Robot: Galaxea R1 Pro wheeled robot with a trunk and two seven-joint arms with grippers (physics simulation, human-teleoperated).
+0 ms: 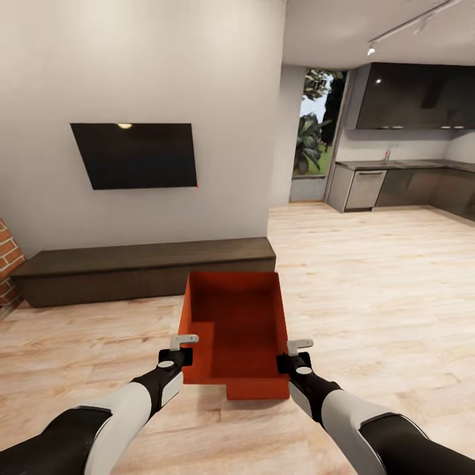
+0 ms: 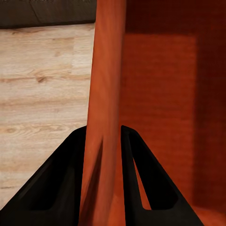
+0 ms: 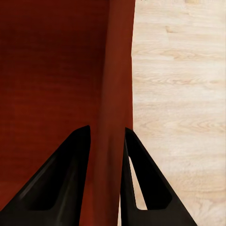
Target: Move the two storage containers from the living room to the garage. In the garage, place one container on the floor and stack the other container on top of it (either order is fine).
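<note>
Head view: storage container (image 1: pixel 237 330) hangs between left pincer (image 1: pixel 183 343) and right pincer (image 1: pixel 299 346), seemingly each clamping a wall.

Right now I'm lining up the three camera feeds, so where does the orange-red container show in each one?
Head view: storage container low centre, held between the left gripper and right gripper.
Left wrist view: its side wall runs between the black fingers.
Right wrist view: its opposite wall between the fingers.
Shared landmark: pale wood-plank floor.
</note>
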